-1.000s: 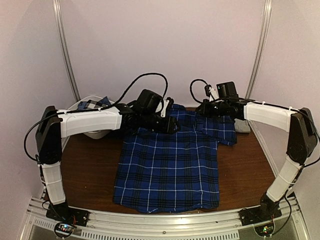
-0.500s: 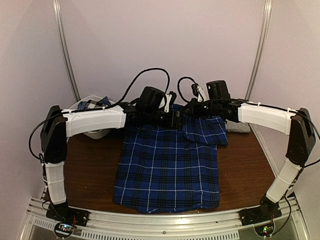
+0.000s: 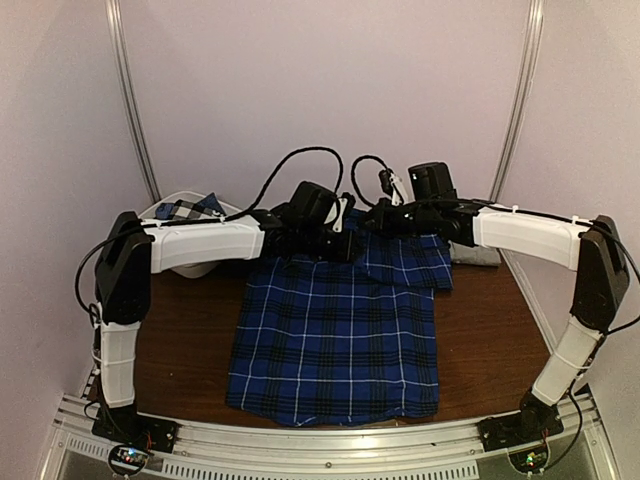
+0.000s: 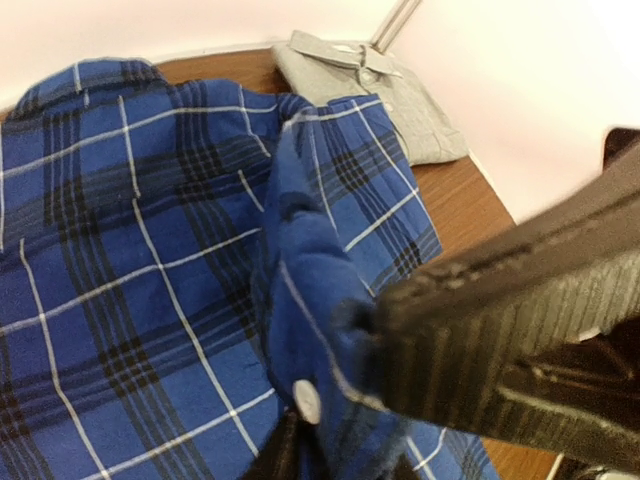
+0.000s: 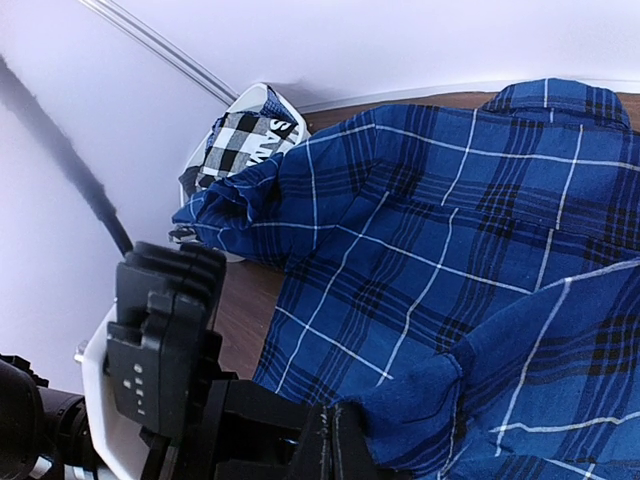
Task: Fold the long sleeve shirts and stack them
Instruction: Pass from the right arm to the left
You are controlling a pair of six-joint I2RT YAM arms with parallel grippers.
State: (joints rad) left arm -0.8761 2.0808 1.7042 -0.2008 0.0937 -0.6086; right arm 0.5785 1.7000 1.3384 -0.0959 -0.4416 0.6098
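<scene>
The royal-blue plaid shirt (image 3: 335,340) lies spread on the brown table, its top end lifted at the far side. My left gripper (image 3: 347,240) is shut on a buttoned fold of the blue plaid shirt (image 4: 150,250). My right gripper (image 3: 378,222) is shut on another fold of the same shirt (image 5: 440,230). The two grippers are close together above the shirt's far end. The folded grey shirt (image 4: 375,95) lies at the far right corner (image 3: 478,255). The black-and-white check shirt (image 5: 238,145) sits in the white basket.
The white plastic basket (image 3: 170,210) stands at the back left of the table (image 3: 185,330), with more cloth in it. Pale walls and metal rails close in the back and sides. The arm bases sit on the metal rail at the near edge.
Both grippers moved toward each other and slightly back, carrying the shirt's upper right part leftward over the body. The right sleeve area now lies folded further in.
</scene>
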